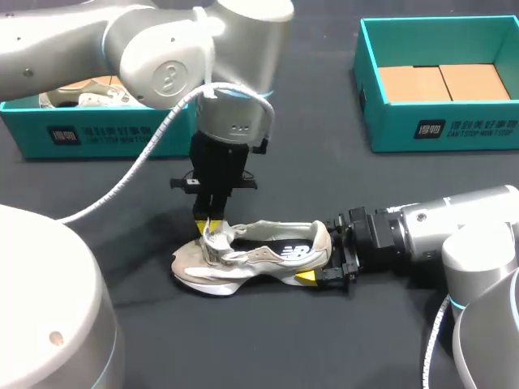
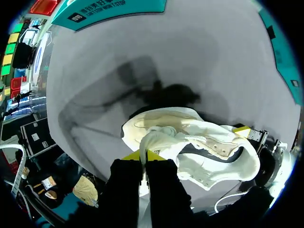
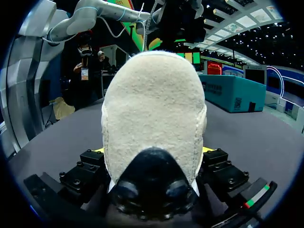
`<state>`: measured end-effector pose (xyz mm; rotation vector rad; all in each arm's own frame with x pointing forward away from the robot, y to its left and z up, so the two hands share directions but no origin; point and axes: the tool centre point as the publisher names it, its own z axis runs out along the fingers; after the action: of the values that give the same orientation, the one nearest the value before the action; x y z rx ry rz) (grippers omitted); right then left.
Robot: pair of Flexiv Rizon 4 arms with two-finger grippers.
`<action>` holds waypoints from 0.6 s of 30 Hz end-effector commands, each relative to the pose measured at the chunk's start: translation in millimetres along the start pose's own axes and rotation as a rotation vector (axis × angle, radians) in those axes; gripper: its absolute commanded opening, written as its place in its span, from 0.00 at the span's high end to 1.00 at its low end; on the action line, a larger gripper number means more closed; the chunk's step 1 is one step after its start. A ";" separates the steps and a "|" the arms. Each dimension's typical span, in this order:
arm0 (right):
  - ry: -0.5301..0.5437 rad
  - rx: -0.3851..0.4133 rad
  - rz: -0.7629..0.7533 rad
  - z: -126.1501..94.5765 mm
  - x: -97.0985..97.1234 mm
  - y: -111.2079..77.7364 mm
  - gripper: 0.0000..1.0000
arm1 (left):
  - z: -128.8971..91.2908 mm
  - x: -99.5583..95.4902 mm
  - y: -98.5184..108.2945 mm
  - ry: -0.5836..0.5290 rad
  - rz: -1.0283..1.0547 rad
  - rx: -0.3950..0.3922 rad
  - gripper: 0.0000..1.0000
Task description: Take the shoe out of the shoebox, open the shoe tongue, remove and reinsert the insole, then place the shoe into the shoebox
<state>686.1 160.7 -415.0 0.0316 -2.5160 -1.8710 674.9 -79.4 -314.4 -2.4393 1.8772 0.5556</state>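
Note:
A cream and white sneaker point(image 1: 251, 259) lies on its sole on the dark table, toe to the left. My left gripper point(image 1: 207, 227) comes straight down over the shoe's front and is shut on the shoe tongue point(image 2: 156, 137), which is pulled up between the yellow tips point(image 2: 144, 154). My right gripper point(image 1: 324, 255) lies low at the shoe's heel with one finger on each side of it. In the right wrist view the fuzzy heel point(image 3: 154, 114) fills the space between the fingers, so that gripper point(image 3: 152, 151) is shut on the shoe.
A teal shoebox point(image 1: 438, 121) with brown cardboard inside stands at the back right. A second teal box point(image 1: 97, 134) at the back left holds another shoe point(image 1: 81, 93), partly hidden by my left arm.

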 end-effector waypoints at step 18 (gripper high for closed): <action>0.001 0.005 0.000 0.9 -1.3 -1.0 1.00 | 63.6 -20.3 -15.3 0.108 0.005 -0.004 1.00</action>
<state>686.3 161.1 -414.7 0.0320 -2.5156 -1.8716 664.7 -42.4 -361.2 -2.5171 1.9197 0.4188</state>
